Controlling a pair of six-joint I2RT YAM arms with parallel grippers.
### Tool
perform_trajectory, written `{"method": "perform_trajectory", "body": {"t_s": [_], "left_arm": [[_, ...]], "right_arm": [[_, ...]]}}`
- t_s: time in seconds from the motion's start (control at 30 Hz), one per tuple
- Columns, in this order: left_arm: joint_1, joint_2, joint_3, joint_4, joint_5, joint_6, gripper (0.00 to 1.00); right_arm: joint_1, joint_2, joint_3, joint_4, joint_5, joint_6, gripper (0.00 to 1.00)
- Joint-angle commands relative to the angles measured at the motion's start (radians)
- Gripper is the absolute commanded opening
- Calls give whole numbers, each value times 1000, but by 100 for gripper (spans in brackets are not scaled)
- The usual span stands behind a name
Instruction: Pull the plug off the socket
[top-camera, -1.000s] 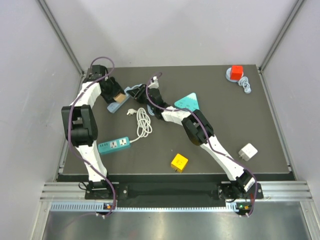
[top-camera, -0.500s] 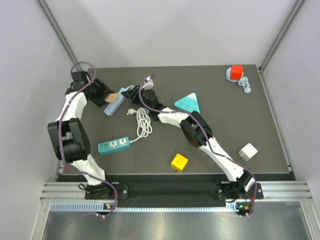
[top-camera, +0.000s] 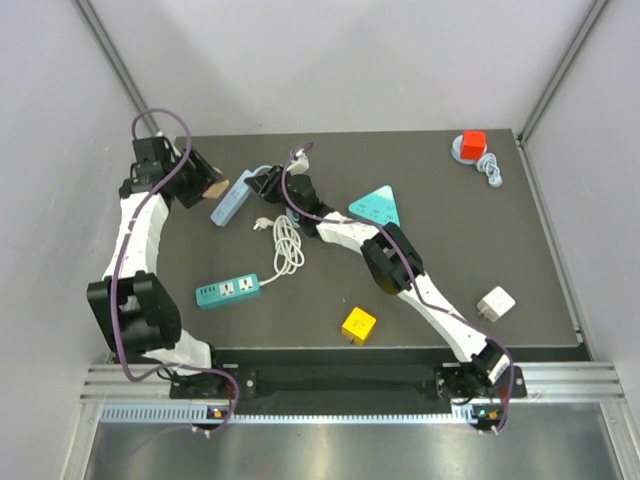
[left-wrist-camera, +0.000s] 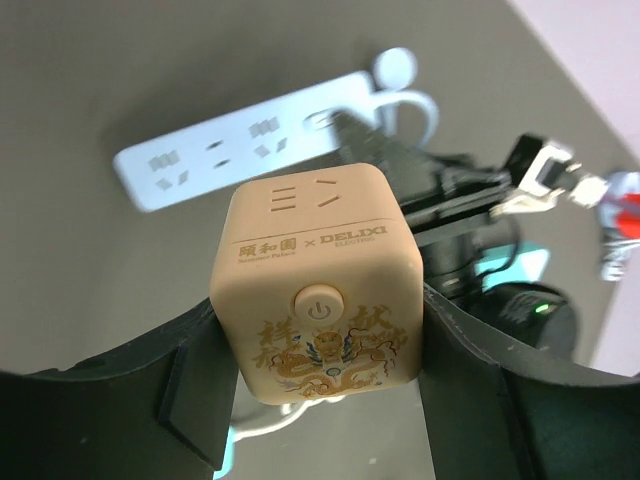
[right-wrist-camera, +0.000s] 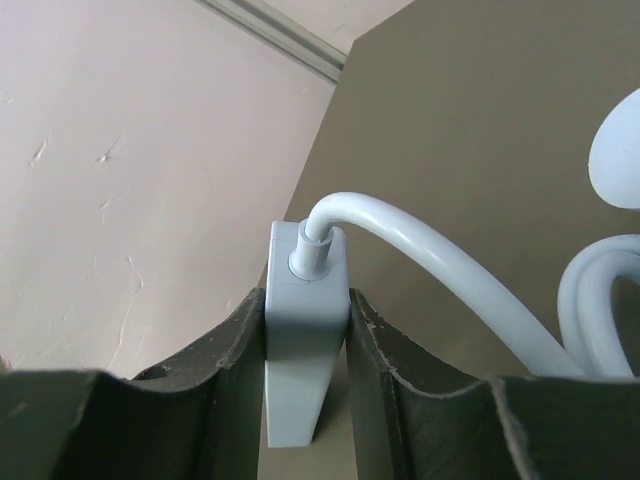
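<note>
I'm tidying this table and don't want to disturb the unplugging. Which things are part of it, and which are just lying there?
In the job: beige cube plug, left gripper, pale blue power strip, right gripper.
Lying about: teal power strip, yellow cube, white adapter, teal triangle socket, red cube.

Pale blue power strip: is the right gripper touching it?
Touching. Right wrist view shows the right gripper clamped against both sides of the power strip at its cable end.

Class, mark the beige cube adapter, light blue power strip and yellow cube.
beige cube adapter (left-wrist-camera: 318, 300), left wrist view, front face.
light blue power strip (top-camera: 230, 198), top view, middle.
yellow cube (top-camera: 358, 325), top view, centre.
</note>
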Motion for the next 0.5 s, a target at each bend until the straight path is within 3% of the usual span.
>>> {"method": "perform_trajectory", "body": {"t_s": [0.0, 0.1, 0.13, 0.17, 0.33, 0.47], "left_arm": [[-16, -87, -71, -36, -67, 85, 0], [-53, -101, -117, -47, -84, 102, 0], [-62, -104, -122, -51, -87, 103, 0], [-85, -109, -128, -59, -95, 105, 0], [-147, -138, -137, -67, -118, 111, 0], [-178, -173, -151, -82, -112, 100, 0]], "right_arm": [[0, 59, 51, 26, 2, 4, 0], [1, 82, 97, 10, -30, 31, 2], [1, 85, 108, -8, -34, 36, 17], [3, 74, 120, -35, -38, 41, 23], [-2, -13, 110, -184, -78, 48, 45], [-11, -114, 25, -209, -119, 38, 55]]}}
